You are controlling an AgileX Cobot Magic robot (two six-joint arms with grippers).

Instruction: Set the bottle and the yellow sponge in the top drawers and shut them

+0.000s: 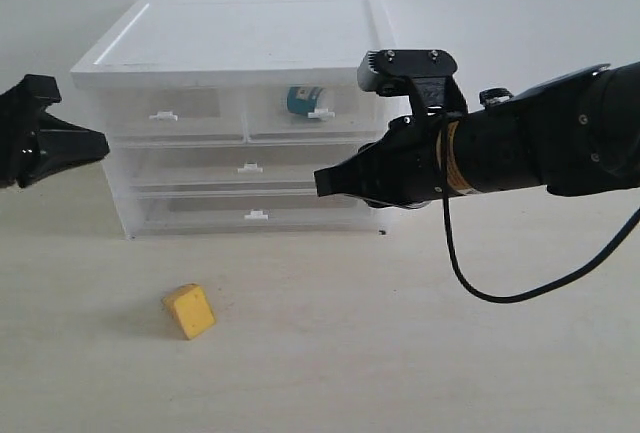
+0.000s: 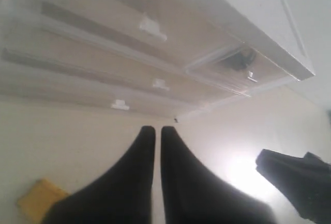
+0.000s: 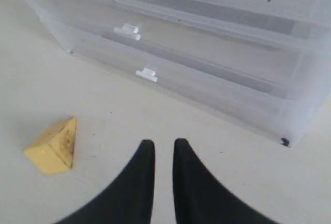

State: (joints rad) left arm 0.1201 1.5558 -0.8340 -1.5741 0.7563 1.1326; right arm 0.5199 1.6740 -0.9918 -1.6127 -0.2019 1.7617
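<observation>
Evidently the small squat bottle with a white cap and teal-blue label (image 1: 302, 101) already lies inside the right one of the two translucent white plastic top drawers (image 1: 340, 105), seen dimly through its front. Both top drawers sit flush with the front of the white plastic drawer cabinet (image 1: 240, 43), which stands toward the far edge of the pale counter (image 1: 420, 363). The yellow-orange wedge-shaped sponge (image 1: 189, 310) rests alone on the counter, well in front of the cabinet's left half and nearer the near edge.

The black left end effector (image 1: 100, 143) hangs by the counter's left edge, just beside the cabinet's left wall, its fingers pressed together on nothing. The black right end effector (image 1: 322, 182) hovers in front of the cabinet's right half at the height of the lower drawers. Its fingers are drawn almost together, with only a thin slit between them and nothing pinched. It is well apart from the sponge.
</observation>
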